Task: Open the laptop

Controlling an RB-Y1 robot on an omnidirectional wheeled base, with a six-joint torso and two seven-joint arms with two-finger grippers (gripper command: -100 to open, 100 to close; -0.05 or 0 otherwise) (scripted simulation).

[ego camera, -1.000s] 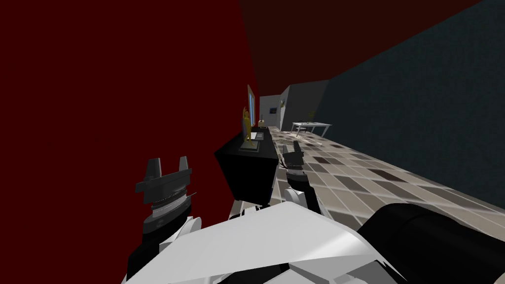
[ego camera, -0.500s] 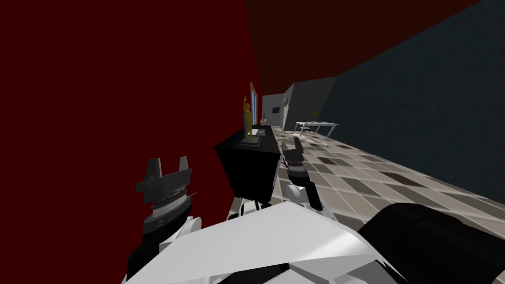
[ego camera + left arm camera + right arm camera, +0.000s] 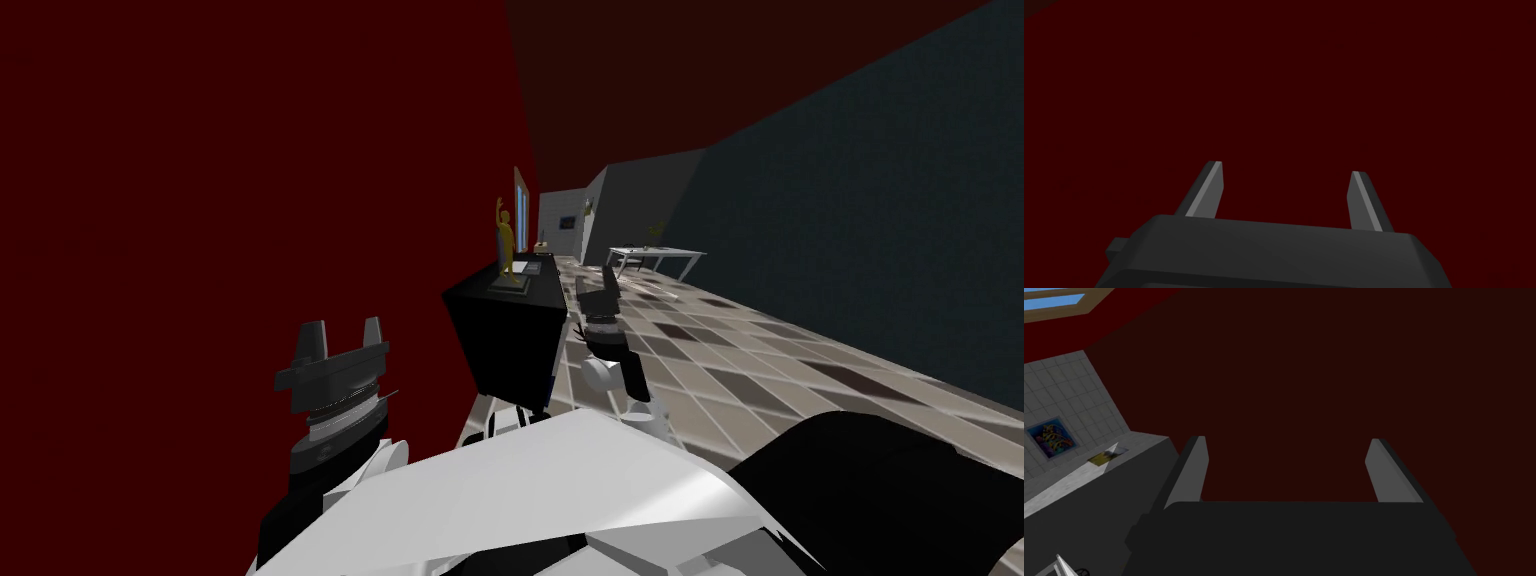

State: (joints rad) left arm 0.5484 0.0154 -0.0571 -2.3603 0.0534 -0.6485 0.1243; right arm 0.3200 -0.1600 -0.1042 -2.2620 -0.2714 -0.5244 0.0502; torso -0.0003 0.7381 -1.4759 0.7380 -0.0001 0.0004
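A black cabinet [image 3: 510, 340] stands along the dark red wall [image 3: 200, 200] on a tiled floor [image 3: 760, 350], and on its top, behind a yellow figurine [image 3: 505, 238], lies a flat pale shape, seemingly the laptop [image 3: 527, 268], too small to make out, while the left gripper [image 3: 343, 335] and the right gripper [image 3: 1286, 443], both near the cabinet's close end, have their fingers apart.
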